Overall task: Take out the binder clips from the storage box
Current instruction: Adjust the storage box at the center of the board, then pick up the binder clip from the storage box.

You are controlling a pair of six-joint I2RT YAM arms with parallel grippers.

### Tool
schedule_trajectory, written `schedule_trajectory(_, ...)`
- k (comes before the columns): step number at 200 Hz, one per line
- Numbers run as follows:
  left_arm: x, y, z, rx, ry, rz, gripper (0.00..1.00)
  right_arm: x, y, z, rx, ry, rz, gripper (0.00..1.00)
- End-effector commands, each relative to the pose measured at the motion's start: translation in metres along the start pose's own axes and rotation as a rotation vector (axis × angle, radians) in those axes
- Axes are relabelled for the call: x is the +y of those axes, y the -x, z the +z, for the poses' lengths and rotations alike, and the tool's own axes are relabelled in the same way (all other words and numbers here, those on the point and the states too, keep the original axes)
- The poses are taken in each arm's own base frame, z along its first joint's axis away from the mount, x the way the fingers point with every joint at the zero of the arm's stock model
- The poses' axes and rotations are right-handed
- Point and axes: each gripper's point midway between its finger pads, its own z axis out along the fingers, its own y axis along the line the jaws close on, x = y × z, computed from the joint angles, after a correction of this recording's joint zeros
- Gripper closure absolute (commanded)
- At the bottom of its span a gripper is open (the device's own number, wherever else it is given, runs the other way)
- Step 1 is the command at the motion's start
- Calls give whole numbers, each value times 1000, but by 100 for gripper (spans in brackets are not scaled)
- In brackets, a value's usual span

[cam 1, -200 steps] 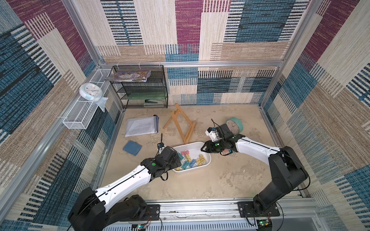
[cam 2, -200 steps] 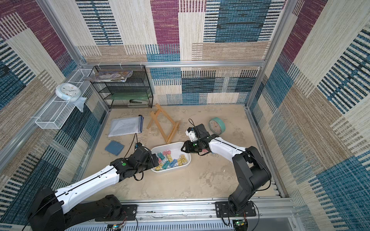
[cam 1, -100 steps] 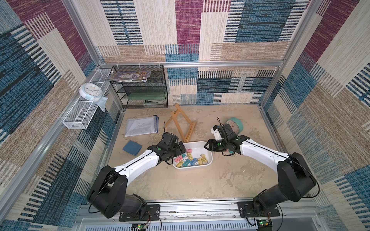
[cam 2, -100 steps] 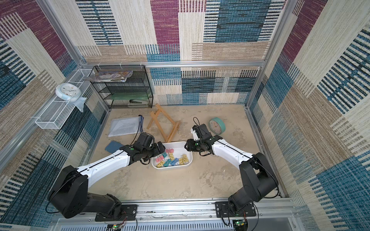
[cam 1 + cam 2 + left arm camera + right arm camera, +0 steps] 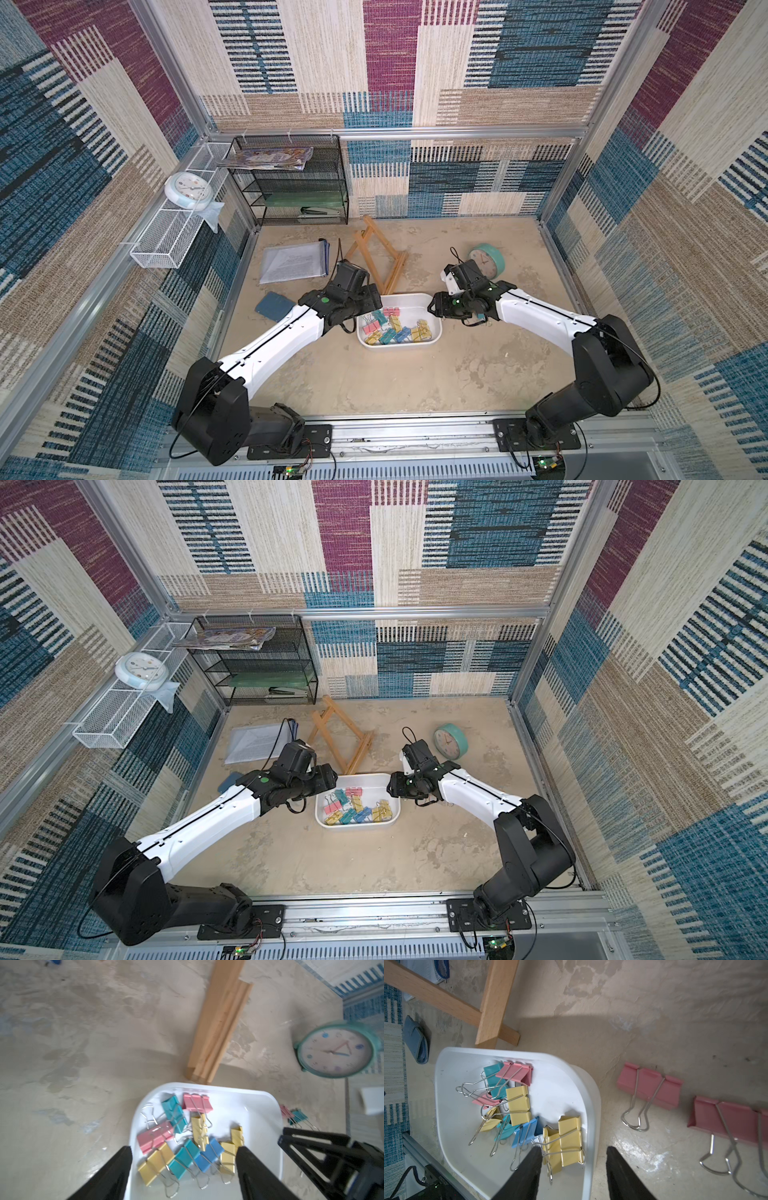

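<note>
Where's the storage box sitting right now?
In both top views the storage box sits mid-table between the left end effector and the right end effector, just robot-side of the wooden easel.

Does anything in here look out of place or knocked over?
Yes. The small wooden easel lies flat on the table behind the storage box, and a teal clock rests on the table nearby. Two pink binder clips sit loose outside the box, probably already taken out.

Nine binder clips (image 5: 519,1103) in one storage box (image 5: 450,1118)
</note>
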Motion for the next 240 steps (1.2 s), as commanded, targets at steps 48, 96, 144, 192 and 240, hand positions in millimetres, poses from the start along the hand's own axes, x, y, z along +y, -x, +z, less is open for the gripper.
schedule_trajectory(48, -83, -67, 50, 252, -66, 121, 59, -14, 5, -9, -78, 52, 87, 45)
schedule_trajectory(96, -89, -82, 78, 324, -31, 85, 78, -6, 0, -10, -72, 116, 77, 45)
schedule_trajectory(144, -72, -92, 91, 356, 48, 83, 77, -4, -3, -9, -68, 139, 79, 45)
schedule_trajectory(192, -79, -102, 98, 403, 27, 93, 78, -4, -2, -10, -70, 137, 76, 45)
schedule_trajectory(240, -82, -106, 100, 415, 9, 80, 96, -6, -4, -10, -69, 133, 82, 45)
